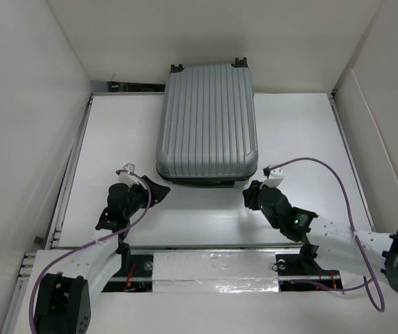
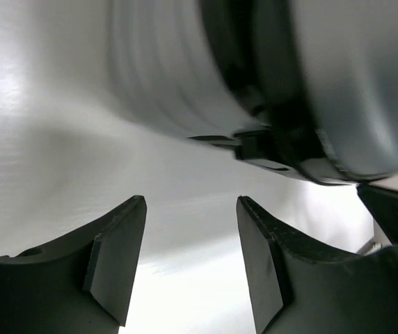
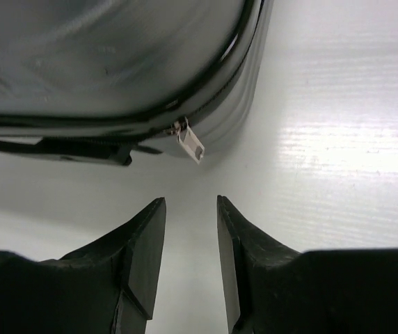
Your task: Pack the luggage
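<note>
The luggage [image 1: 207, 122] lies flat and shut on the white worktop [image 1: 206, 223], filling the upper centre of the overhead frame, its ribbed silver-grey shell facing up and its black wheels [image 1: 176, 67] at the top edge of the case. Its lower end, where a dark band shows under the shell, sits just below the middle of the frame. The left claw [image 1: 158, 189] is at the lower left corner of the case, very near it, though the overhead view does not show whether it touches. The right claw [image 1: 252, 189] is just beside the lower right corner, with a purple cable [image 1: 324, 165] arching from its wrist toward the right of the frame. In the left wrist view the left claw [image 2: 190, 209] is spread, with only bare white surface between its dark fingers [image 2: 115, 264]. The luggage [image 2: 352, 83] looms blurred across the top of that frame, a black seam running down between its grey halves. In the right wrist view the right claw [image 3: 190, 205] is also spread, a little narrower, and pinches nothing. The luggage [image 3: 101, 56] fills the upper left there, and a small silver zipper pull [image 3: 190, 145] hangs from its black seam, just above the gap between the fingers and apart from them. Bright worktop [image 3: 338, 139] lies on the right.
</note>
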`<state>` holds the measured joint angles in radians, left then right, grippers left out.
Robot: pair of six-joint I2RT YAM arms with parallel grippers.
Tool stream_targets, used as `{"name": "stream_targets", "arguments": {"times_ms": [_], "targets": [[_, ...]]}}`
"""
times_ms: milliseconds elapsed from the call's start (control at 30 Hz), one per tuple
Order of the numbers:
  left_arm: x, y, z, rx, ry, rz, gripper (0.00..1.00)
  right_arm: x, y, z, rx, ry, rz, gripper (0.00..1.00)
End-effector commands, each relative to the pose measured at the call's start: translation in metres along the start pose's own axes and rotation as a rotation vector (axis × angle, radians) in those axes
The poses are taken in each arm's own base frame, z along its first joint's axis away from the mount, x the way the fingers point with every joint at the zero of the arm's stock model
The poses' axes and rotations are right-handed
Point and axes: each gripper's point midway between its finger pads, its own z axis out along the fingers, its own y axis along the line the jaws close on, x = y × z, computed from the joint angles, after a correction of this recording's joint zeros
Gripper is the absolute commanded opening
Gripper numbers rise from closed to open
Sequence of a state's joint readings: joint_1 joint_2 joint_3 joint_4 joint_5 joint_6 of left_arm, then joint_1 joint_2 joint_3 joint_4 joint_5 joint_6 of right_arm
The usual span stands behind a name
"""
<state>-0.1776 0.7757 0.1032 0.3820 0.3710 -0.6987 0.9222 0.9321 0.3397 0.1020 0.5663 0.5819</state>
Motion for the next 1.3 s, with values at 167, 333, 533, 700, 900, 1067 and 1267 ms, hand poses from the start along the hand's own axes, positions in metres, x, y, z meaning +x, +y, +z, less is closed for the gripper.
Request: {"name": "stream_targets", "arguments": {"times_ms": [167,333,533,700,900,1067,1267], "targets": [[0.002,-0.049,0.004,0.199,0.000,0.145,0.52,-0.069,0.017,0.016,-0.007,-0.230,0.010,0.38],[0.009,-0.066,0.009,0.191,-0.020,0.181,0.53,-0.076,0.020,0.018,-0.041,-0.280,-0.001,0.32],[0.005,-0.079,0.017,0.213,-0.038,0.178,0.53,-0.078,0.017,0.018,-0.038,-0.299,0.006,0.20],[-0.001,-0.085,0.023,0.228,-0.058,0.162,0.55,-0.078,0.019,0.021,-0.040,-0.298,0.008,0.07],[-0.007,-0.096,0.026,0.268,-0.092,0.146,0.61,-0.061,0.018,0.024,-0.034,-0.263,0.028,0.00],[-0.005,-0.101,0.030,0.288,-0.099,0.133,0.62,-0.055,0.024,0.022,-0.059,-0.271,0.059,0.00],[0.000,-0.112,0.034,0.309,-0.123,0.098,0.61,-0.038,0.066,0.010,-0.217,-0.236,0.016,0.00]]}}
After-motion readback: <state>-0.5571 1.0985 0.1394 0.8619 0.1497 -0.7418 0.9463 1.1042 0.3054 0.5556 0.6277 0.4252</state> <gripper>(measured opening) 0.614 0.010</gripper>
